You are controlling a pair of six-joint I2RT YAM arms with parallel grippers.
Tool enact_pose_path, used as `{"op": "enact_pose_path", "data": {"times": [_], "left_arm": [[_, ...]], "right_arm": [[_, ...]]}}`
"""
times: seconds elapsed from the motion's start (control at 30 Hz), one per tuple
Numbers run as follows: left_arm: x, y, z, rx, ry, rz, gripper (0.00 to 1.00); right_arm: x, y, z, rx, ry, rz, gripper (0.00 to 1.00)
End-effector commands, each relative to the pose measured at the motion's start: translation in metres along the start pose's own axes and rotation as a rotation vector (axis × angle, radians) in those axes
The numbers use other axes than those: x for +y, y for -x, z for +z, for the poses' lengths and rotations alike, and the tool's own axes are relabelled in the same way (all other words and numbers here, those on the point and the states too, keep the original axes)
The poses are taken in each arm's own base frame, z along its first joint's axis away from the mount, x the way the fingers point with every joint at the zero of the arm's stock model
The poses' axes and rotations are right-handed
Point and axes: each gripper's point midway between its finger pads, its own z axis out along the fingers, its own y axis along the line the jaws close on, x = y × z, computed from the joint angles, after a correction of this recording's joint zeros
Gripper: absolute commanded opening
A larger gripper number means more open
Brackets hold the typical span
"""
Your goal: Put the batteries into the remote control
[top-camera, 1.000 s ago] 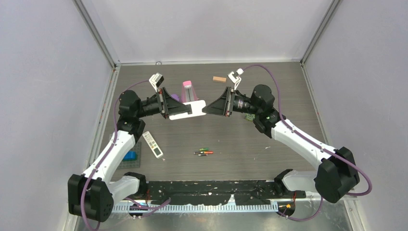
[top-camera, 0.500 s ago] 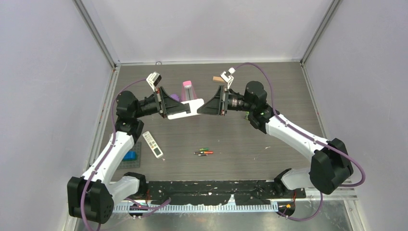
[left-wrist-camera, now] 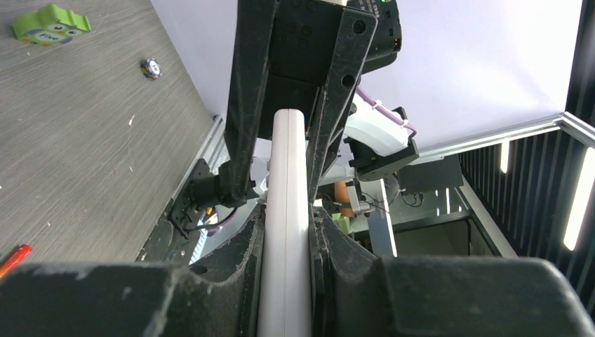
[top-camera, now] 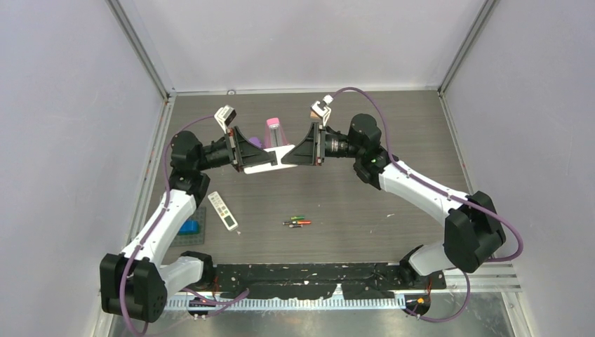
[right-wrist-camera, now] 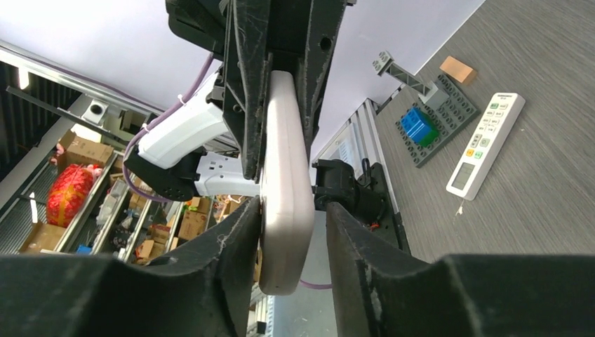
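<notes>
Left end effector (top-camera: 257,160) clamped on remote (top-camera: 275,160), mid-air, far centre. Right end effector (top-camera: 290,156) straddles its other end, jaws slightly apart. Batteries (top-camera: 297,222) lie on counter (top-camera: 407,133), near centre. Probably cover removal: right should close squarely, then slide.

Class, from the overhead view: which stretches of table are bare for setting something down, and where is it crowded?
Bare: the wide stretch of table between the batteries and the right edge, and the far right corner. Crowded: the left edge, with the small remote and brick plate, and the far middle around the pink object.
</notes>
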Motion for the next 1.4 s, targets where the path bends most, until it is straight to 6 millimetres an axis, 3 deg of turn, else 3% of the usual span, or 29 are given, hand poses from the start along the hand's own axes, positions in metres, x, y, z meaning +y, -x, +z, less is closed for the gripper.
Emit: {"op": "enact_pose_path", "data": {"times": [0.0, 0.1, 0.43, 0.73, 1.07, 1.37], "left_arm": [[-0.024, -0.007, -0.002, 0.047, -0.064, 0.076, 0.0], [-0.025, -0.004, -0.001, 0.038, -0.071, 0.063, 0.0], [-0.029, 0.007, -0.004, -0.032, -0.112, 0.039, 0.0], [-0.022, 0.005, -0.005, -0.054, -0.079, 0.036, 0.0], [-0.016, -0.002, -0.008, -0.049, -0.04, 0.041, 0.0], [-0.024, -0.012, -0.01, 0.025, -0.042, 0.079, 0.0]], "right_arm": [[-0.007, 0.002, 0.004, -0.011, -0.003, 0.01, 0.37], [-0.012, -0.001, 0.002, -0.007, -0.015, 0.024, 0.21], [-0.028, 0.017, -0.023, -0.138, -0.039, 0.091, 0.12], [-0.039, 0.04, -0.048, -0.309, -0.074, 0.139, 0.12], [-0.04, 0.046, -0.055, -0.371, -0.074, 0.161, 0.15], [-0.05, 0.041, -0.059, -0.262, -0.125, 0.09, 0.24]]}}
